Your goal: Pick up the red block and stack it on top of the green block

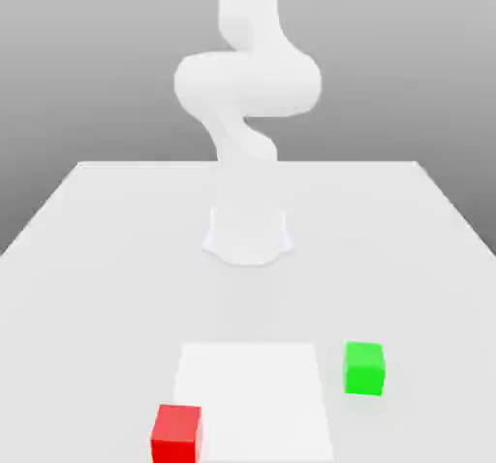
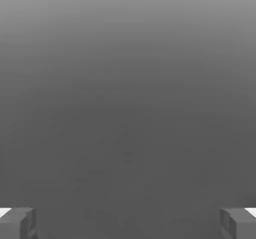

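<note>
A white table [image 1: 97, 258] is seen in the exterior view, with a white robot arm [image 1: 247, 88] standing on a round base [image 1: 248, 236] toward the far middle of the tabletop. No bowl, bin or tray can be made out on the table.

A paler white square patch [image 1: 250, 393] is marked on the tabletop at the near side, in front of the base. This patch is taken as the landmark. The red block [image 1: 177, 432] is set at the patch's near corner on the exterior view's left, just beside the patch's edge and close to the near edge of the picture. The green block [image 1: 364, 368] is placed just off the patch's opposite side, on the exterior view's right, a little farther back than the red block. The two blocks are kept well apart, with the patch lying between them. Both are seen resting flat on the table, and neither is touched by the arm.

Wide bare tabletop is left between the patch and the arm's base, and on either side out to the table's edges.

In the hand view, the gripper [image 2: 128, 223] is seen with its two grey fingertips [image 2: 17, 223] spread far apart, and nothing is held between them. A plain grey background lies beyond.
</note>
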